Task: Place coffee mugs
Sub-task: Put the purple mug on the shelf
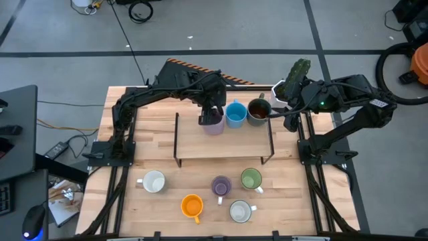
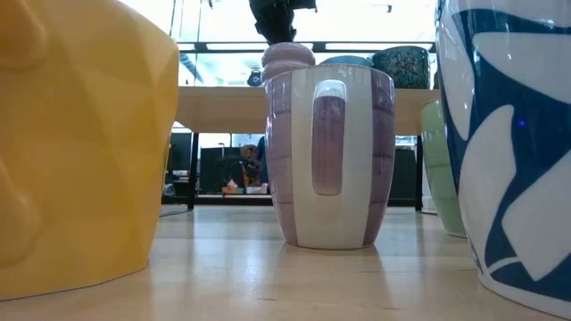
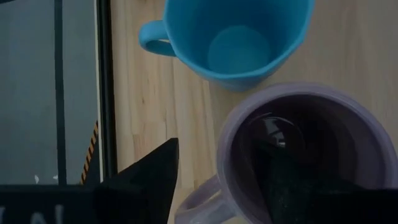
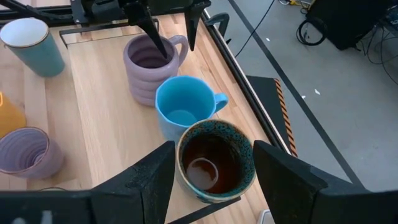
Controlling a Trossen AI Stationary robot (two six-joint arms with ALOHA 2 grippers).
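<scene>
Wooden desk shelf [image 1: 200, 144]: left claw [image 1: 212, 114] straddles lavender mug [image 1: 214, 124] rim, released; right claw [image 4: 211, 180] spread short of dark green mug [image 4: 214, 163].

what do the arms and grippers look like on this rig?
Both arms are dark, near-black jointed links on black frame mounts. The left gripper has slim, tapered black fingers; the right gripper shows broad, angular matte-black fingers. A small green light glows on the right arm.

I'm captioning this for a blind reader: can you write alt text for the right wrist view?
The right pincer stands open short of a dark green mug on a wooden shelf. Beyond it sit a blue mug and a ribbed lavender mug, one finger of the left pincer inside it.
</scene>
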